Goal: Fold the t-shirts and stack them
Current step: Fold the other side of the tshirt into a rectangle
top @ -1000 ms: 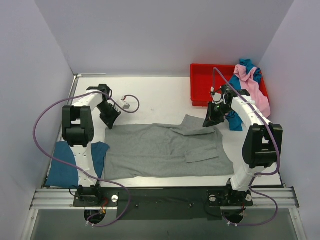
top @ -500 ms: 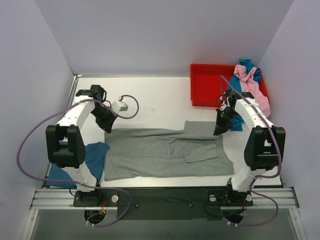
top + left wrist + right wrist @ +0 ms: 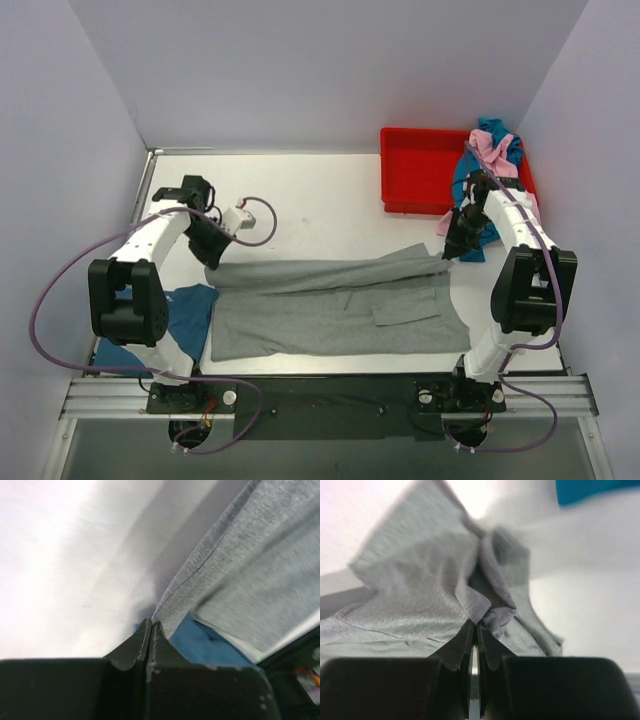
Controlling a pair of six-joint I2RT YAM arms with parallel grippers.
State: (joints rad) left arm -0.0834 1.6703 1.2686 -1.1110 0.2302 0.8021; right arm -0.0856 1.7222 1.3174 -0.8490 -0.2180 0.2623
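Note:
The grey t-shirt (image 3: 330, 300) lies spread across the middle of the table. My left gripper (image 3: 212, 262) is shut on its far left corner and my right gripper (image 3: 447, 257) is shut on its far right corner; both hold the far edge lifted off the table. The left wrist view shows the grey hem (image 3: 200, 570) pinched at my gripper (image 3: 151, 624), and the right wrist view shows bunched grey cloth (image 3: 420, 585) pinched at my gripper (image 3: 475, 625). A darker blue t-shirt (image 3: 185, 312) lies at the near left, partly under the grey one. The pink (image 3: 495, 155) and teal-blue (image 3: 468, 185) t-shirts hang over the bin's right side.
A red plastic bin (image 3: 420, 180) stands at the far right of the table. Purple cables loop off both arms. Walls close in the table on the left, back and right.
Both grippers have closed on the grey t-shirt's far corners and lifted its far edge, pulling it toward the near side. The left arm swung outward.

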